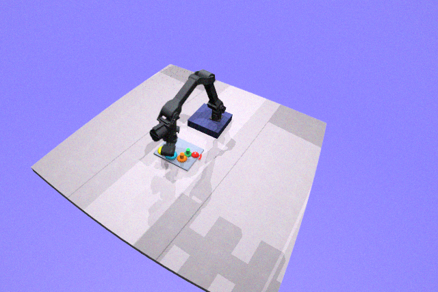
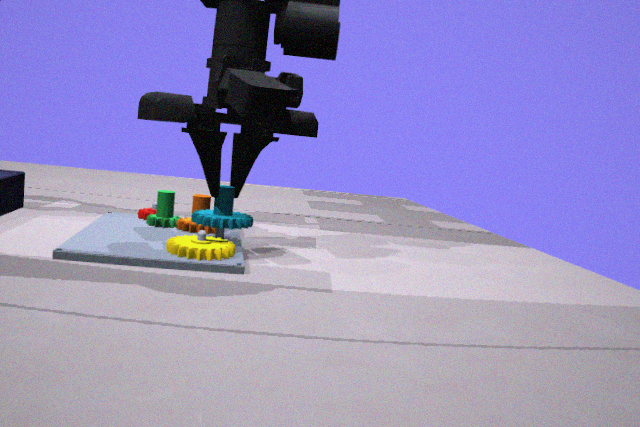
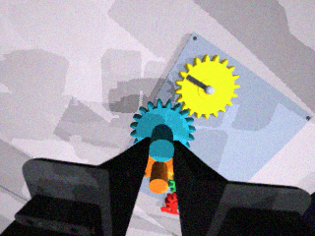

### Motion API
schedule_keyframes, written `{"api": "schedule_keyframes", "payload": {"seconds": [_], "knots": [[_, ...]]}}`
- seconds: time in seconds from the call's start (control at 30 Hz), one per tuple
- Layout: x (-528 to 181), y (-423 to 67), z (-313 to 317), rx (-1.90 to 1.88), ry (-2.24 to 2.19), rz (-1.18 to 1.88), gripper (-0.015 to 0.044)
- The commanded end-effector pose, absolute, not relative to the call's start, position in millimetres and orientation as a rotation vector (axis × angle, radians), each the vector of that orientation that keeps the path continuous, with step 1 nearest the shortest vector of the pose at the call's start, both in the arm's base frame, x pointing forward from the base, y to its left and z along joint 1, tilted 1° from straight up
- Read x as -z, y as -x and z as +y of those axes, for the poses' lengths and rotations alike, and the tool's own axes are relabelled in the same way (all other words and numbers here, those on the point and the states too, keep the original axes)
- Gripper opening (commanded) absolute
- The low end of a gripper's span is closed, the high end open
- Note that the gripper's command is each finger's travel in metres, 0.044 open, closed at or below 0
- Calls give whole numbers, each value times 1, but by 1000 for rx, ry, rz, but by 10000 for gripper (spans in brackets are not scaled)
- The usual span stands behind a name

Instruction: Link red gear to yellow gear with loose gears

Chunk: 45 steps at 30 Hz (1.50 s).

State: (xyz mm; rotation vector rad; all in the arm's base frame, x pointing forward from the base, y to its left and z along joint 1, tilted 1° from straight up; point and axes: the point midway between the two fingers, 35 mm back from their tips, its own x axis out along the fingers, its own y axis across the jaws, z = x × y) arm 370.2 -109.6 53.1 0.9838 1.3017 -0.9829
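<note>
The blue gear is above the board, near the yellow gear and higher than it; its disc lies about level, its handle pointing up, long axis roughly upright; a grey peg shows beneath it; the gripper, fingers down and only slightly apart, is closed on that handle; the orange gear and green gear are on the board, handles up, between blue and the red gear; behind stands the arm's navy base.
</note>
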Motion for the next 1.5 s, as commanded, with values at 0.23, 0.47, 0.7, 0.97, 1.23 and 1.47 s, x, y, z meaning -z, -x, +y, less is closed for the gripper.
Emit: {"api": "schedule_keyframes", "payload": {"seconds": [0.23, 0.47, 0.7, 0.97, 1.23, 1.47], "knots": [[-42, -369, -109, 1119, -1126, 1230, 0], [-41, -369, -110, 1145, -1153, 1213, 0], [-41, -370, -109, 1081, -1086, 1252, 0], [-41, -369, -108, 971, -973, 1311, 0], [-39, -369, -110, 924, -924, 1334, 0], [-37, -370, -109, 970, -972, 1311, 0]]}}
